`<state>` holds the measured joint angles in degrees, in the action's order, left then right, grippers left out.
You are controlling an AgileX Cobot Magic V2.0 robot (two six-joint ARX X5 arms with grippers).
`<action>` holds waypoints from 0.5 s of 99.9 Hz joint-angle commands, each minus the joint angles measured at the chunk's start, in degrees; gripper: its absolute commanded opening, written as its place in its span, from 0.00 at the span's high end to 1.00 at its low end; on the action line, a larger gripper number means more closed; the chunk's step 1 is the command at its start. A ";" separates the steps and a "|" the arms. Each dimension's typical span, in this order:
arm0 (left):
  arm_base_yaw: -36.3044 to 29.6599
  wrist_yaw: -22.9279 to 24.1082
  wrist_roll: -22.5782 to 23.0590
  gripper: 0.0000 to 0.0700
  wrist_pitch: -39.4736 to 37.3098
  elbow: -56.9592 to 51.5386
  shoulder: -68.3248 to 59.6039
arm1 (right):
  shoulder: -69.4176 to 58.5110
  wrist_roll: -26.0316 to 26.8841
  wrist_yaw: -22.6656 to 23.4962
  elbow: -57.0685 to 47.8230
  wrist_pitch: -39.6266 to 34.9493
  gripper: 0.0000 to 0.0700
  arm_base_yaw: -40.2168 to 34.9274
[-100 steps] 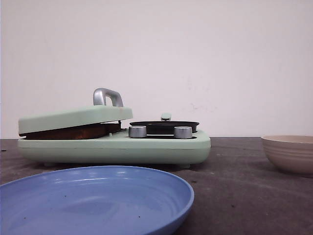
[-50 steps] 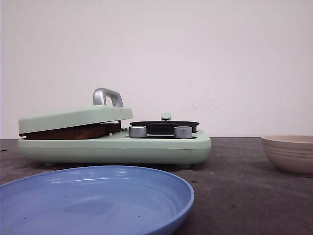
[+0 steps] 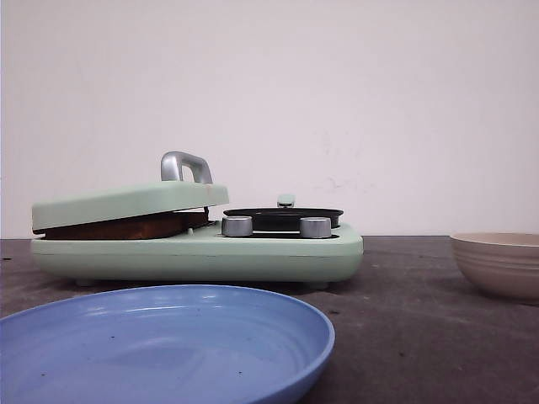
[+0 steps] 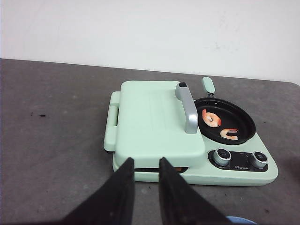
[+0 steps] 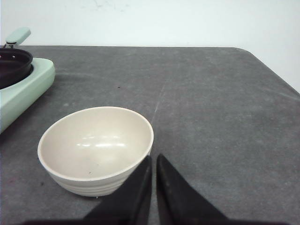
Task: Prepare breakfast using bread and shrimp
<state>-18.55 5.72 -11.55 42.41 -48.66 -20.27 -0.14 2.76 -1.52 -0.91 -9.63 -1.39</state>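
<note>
The bread (image 3: 126,227) shows only as a brown crust edge under the mint-green lid (image 4: 154,117) of the breakfast machine (image 3: 202,252); the lid rests slightly raised on it. Two orange-pink shrimp (image 4: 212,118) (image 4: 229,134) lie in the small black pan (image 4: 234,123) on the machine's other half. My left gripper (image 4: 145,161) hovers in front of the lid's near edge, slightly open with nothing between its fingers. In the right wrist view my right gripper (image 5: 154,159) is shut and empty, just beside the rim of an empty beige bowl (image 5: 93,140). Neither gripper appears in the front view.
A blue plate (image 3: 160,345) lies empty at the table's front, before the machine. The beige ribbed bowl (image 3: 497,263) stands to the machine's right. A silver handle (image 4: 188,108) rises from the lid, and two knobs (image 4: 221,156) sit on the machine's front.
</note>
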 commanded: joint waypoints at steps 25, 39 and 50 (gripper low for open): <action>-0.22 0.11 -0.09 1.00 -0.42 -0.79 -0.15 | -0.07 -0.59 0.00 0.22 0.74 0.99 -0.02; -0.22 0.37 1.62 1.00 -1.01 -0.76 -0.15 | -0.07 -0.59 0.02 0.22 0.74 0.99 -0.02; 0.20 2.36 10.80 1.00 -1.33 -0.79 0.15 | -0.07 -0.59 0.00 0.22 0.74 0.99 -0.02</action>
<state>-18.50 6.70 -9.21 41.54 -48.66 -20.25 -0.14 2.76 -1.52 -0.91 -9.61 -1.39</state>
